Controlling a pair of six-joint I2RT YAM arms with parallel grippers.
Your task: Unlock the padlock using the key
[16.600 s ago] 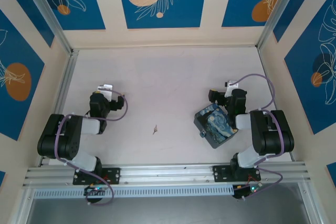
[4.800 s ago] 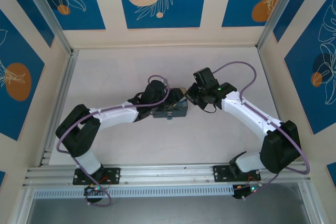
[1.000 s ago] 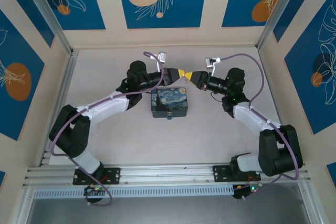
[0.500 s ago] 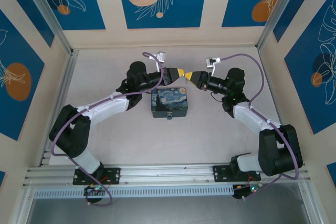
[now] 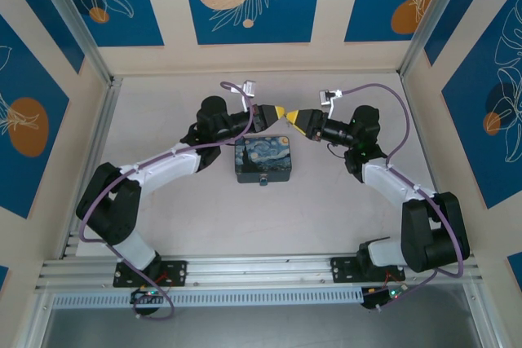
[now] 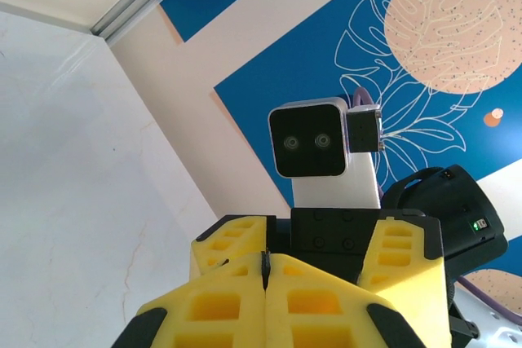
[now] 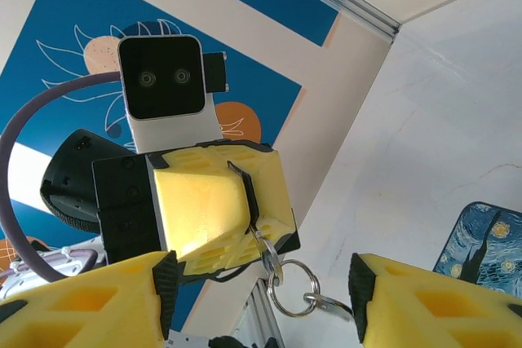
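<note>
One tiny thin metallic key [image 7: 266, 250]

Two robot arms, one left [image 5: 163, 165] and one right [image 5: 391, 185], stand at the near edge of one counter [image 5: 204, 218]. Each carries one end effector, two in all: the left [image 5: 277, 112] and the right [image 5: 294, 116]. Each arm also has one purple cable, so two: left [image 5: 232, 85] and right [image 5: 383, 91]. There are two wrist cameras [image 6: 310, 143]. One painted tin [image 5: 263, 159] lies on the counter, with one padlock [image 5: 263, 181] at its front edge. There is one key [image 6: 263, 260], seen edge-on, and at least two linked metal rings [image 7: 294, 287].
</note>
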